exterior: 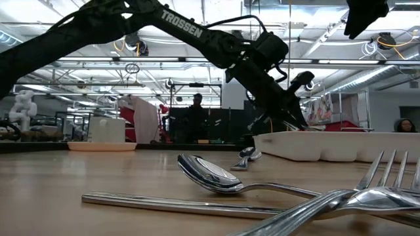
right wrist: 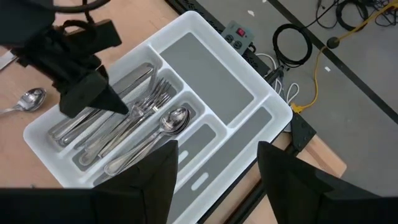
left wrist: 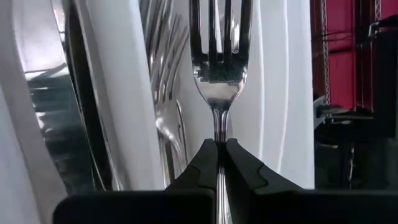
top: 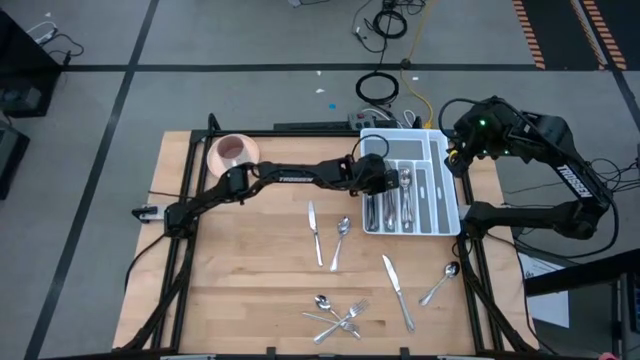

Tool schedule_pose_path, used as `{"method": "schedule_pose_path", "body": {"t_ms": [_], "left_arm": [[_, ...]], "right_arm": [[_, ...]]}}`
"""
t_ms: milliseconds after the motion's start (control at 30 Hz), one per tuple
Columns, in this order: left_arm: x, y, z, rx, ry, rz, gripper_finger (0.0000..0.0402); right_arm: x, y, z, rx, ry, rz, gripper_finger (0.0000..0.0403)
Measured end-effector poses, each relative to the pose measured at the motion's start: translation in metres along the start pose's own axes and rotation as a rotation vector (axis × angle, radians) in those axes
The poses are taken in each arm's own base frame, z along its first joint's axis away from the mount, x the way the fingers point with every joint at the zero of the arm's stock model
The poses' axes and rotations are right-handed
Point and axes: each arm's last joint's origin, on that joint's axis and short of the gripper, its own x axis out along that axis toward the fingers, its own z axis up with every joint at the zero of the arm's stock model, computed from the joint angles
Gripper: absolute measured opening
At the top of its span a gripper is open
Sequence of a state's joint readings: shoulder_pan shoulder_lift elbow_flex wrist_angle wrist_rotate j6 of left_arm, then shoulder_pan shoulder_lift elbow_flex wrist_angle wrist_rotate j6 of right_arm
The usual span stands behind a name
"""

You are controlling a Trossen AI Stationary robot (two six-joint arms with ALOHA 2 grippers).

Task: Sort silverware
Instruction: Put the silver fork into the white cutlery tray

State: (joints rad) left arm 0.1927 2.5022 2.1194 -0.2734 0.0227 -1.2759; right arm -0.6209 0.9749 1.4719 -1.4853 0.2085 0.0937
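Note:
My left gripper (left wrist: 221, 146) reaches across the table over the white divided tray (top: 447, 175) and is shut on a silver fork (left wrist: 219, 56). The fork's tines point ahead over the compartment where other forks (right wrist: 155, 99) lie. Knives (right wrist: 118, 87) and spoons (right wrist: 171, 121) fill the compartments on either side. Loose silverware lies flat on the wood: a knife (top: 314, 232), a spoon (top: 340, 238), another knife (top: 397, 290), a spoon (top: 440, 283) and a small heap (top: 340, 315). My right gripper (right wrist: 217, 155) hangs open above the tray's far right corner. My left gripper pinches the fork's handle just behind the neck (left wrist: 219, 130) between its two fingers (left wrist: 202, 165). The fork runs along the fingers and sticks out ahead of them. The fingers slant down toward the tray from the table's left. Whether the tines touch the forks below, I cannot tell.
A pink cup on its saucer (top: 232, 150) stands at the table's far left, beside the left arm. A power strip and cables (top: 385, 95) lie on the floor beyond the far edge. Bare wood shows on the table's left half (top: 230, 270).

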Motion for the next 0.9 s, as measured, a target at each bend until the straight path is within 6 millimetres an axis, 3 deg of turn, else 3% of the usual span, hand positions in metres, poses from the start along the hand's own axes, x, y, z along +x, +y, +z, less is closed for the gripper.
{"method": "schedule_pose_path", "body": {"t_ms": [567,900], "left_arm": [[0.015,0.014,-0.008,0.083,-0.026,0.056,0.0011],[0.015,0.013,-0.01,0.136,0.041,0.022,0.0083]], "right_arm": [[0.0,0.0,0.0,0.01,0.0,0.006,0.0212],[0.0,0.003,0.0,-0.012,0.007,0.086,0.0212]]}}
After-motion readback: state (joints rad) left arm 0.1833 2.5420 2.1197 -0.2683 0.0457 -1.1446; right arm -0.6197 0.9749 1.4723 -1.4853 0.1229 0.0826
